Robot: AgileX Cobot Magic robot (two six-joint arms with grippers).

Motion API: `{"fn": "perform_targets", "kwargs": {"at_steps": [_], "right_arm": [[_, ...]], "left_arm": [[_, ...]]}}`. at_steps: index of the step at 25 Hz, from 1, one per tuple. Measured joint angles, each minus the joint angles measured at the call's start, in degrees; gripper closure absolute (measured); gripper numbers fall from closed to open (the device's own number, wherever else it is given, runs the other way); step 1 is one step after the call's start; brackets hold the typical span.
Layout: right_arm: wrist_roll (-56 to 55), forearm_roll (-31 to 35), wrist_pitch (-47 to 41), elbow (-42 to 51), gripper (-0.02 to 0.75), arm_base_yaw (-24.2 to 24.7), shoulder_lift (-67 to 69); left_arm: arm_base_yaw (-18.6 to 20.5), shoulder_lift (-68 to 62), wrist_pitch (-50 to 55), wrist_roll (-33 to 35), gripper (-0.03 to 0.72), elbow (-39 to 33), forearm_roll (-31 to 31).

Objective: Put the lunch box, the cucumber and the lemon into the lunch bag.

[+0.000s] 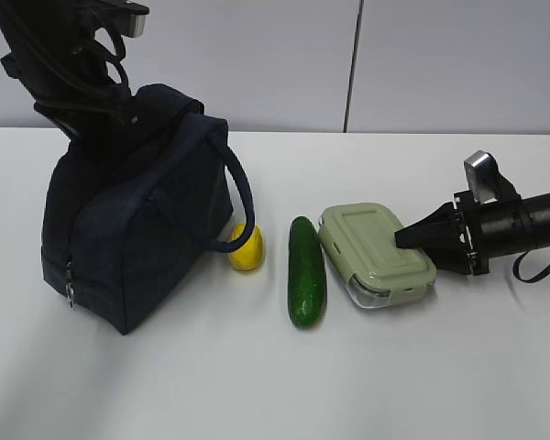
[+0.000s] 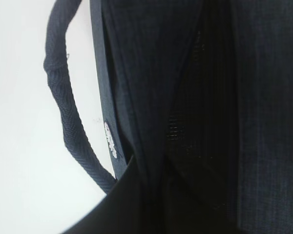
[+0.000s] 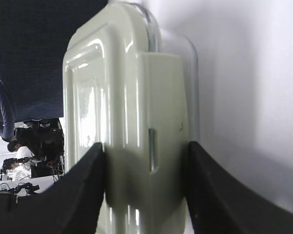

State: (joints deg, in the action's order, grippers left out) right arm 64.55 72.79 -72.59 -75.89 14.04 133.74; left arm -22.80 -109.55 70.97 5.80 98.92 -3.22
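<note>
The lunch bag (image 1: 133,220) stands on the left of the white table (image 1: 257,385), dark navy, with one loop handle (image 1: 234,188) draped down its right side. The left arm (image 1: 69,55) reaches down onto the top of the bag from above. Its gripper is not visible in the exterior view, and the left wrist view shows only dark fabric, a seam and a handle (image 2: 71,117) against the white table; the jaws stand together, and whether they pinch any fabric cannot be told.

The lemon (image 1: 246,247) sits on the table just beside the bag's lower right edge, touching or nearly touching the hanging handle. The cucumber (image 1: 306,271) lies to the right of the lemon, apart from it, its length running towards the camera. The lunch box (image 1: 376,254) lies flat just to the right of the cucumber, green lid up, clear base visible at its near corner.

The right gripper (image 1: 405,238) comes in low from the right, level with the box. In the right wrist view its two black fingers (image 3: 83,195) press against opposite faces of the lunch box (image 3: 132,131), lid on one side and base on the other, clamped on its end. The box appears to rest on the table.
</note>
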Motion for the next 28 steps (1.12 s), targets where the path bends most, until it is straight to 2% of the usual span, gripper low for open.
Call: {"fn": "perform_targets", "kwargs": {"at_steps": [10, 14, 28], "right_arm": [[-1.22, -1.49, 5.58, 0.0, 0.368, -0.11, -4.03], [-1.72, -1.68, 5.82, 0.0, 0.389, -0.21, -4.12], [-2.44, -1.57, 6.27, 0.0, 0.391, -0.34, -4.3]], "left_arm": [[0.0, 0.0, 0.0, 0.0, 0.681, 0.0, -0.03], [0.0, 0.0, 0.0, -0.09, 0.681, 0.0, -0.13], [0.0, 0.0, 0.0, -0.09, 0.682, 0.0, -0.13]]}}
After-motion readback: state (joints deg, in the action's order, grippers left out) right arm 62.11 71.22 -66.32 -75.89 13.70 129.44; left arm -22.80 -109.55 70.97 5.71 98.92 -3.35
